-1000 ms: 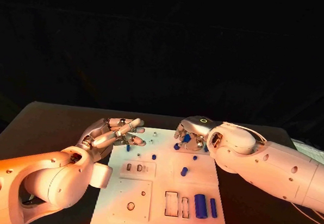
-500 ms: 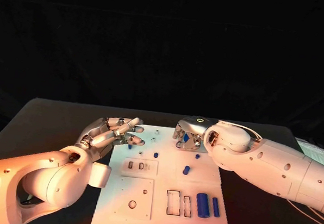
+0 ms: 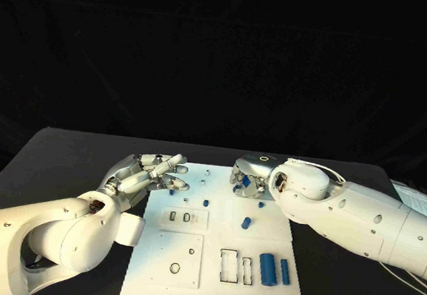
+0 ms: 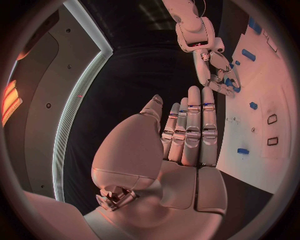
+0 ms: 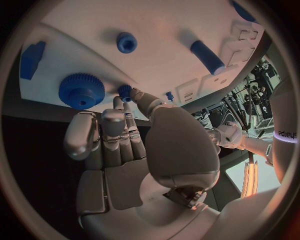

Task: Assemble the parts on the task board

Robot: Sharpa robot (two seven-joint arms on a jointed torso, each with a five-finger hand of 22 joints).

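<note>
The silver right hand [image 3: 252, 179] sits at the upper right of the flat white task board [image 3: 217, 278], fingers curled by a blue toothed gear [image 5: 81, 90]; whether it grips anything I cannot tell. The silver left hand [image 3: 149, 174] hovers at the board's upper left edge, empty, fingers straight and slightly spread. Small blue cylindrical parts [image 3: 267, 270] lie toward the lower right of the board.

White arms [image 3: 372, 219], silver hands [image 3: 151, 173], perhaps screws.

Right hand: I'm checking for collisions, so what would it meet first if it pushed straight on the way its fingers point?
Probably the blue gear on the task board: the right hand has its fingertips just short of it, though depth is uncertain.
</note>
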